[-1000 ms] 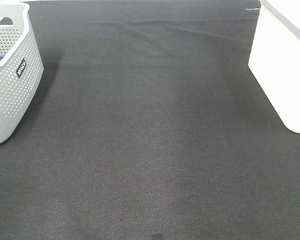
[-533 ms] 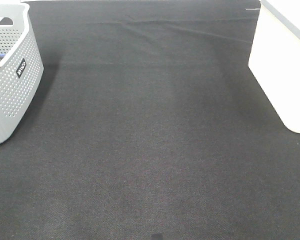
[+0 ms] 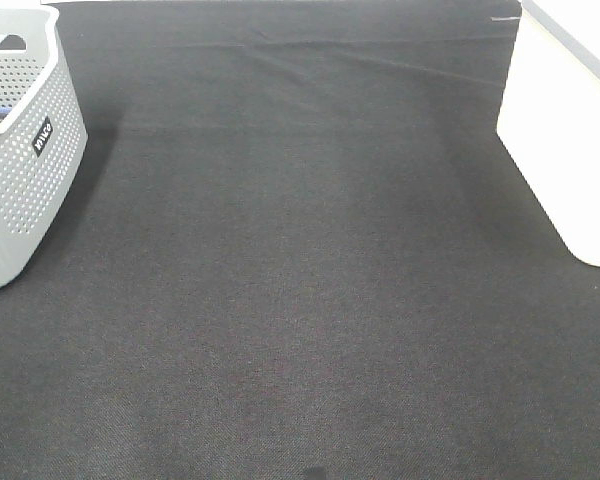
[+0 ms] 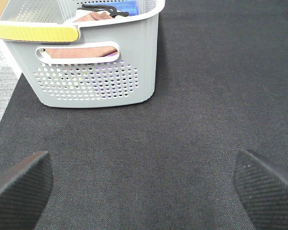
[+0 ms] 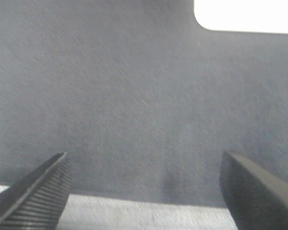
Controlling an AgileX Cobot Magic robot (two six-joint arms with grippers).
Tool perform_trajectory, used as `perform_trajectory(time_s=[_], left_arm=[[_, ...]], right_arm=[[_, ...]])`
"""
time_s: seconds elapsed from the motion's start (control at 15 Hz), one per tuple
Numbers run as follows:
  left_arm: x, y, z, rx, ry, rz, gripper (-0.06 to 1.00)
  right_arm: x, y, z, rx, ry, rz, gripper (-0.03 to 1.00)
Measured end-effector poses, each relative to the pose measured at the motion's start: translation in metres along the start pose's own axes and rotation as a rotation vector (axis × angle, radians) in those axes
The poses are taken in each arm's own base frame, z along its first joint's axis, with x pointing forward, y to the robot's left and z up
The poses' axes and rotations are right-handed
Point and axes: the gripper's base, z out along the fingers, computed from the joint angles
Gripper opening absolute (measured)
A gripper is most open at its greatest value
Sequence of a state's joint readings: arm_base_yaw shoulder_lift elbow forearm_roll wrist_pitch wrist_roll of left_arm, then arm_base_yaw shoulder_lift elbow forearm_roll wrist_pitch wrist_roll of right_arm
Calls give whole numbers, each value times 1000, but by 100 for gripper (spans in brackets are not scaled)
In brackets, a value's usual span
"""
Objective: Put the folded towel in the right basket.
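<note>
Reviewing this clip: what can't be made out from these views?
- White basket: cut off by the high view's right edge; its inside is unseen. The right wrist view shows only a corner.
- Grey basket: its walls hide most of the brown and blue cloth; which is the folded towel is unclear.
- Left gripper and right gripper: only fingertips show; neither appears in the high view.

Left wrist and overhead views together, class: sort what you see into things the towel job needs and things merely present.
Needed for the job:
right basket, white
folded towel, brownish, in the grey basket
left gripper, open
right gripper, open

Merely present:
blue item in the grey basket
black mat
</note>
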State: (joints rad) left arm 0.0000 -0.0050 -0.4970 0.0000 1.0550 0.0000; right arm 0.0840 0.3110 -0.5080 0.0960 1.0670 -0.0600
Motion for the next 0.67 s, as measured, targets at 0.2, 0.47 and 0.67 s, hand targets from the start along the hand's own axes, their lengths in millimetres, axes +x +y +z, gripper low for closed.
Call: perform_trajectory(time_s=[0.2,0.47,0.67], left_arm=[[0,0,0,0,0,0,97],[0,0,0,0,0,0,97],[0,0,0,0,0,0,97]], right_arm=[[0,0,0,-1,-2,0,79],[7,0,-11,43,-92,41,79],[24,5,-32,49,-266,43,79]])
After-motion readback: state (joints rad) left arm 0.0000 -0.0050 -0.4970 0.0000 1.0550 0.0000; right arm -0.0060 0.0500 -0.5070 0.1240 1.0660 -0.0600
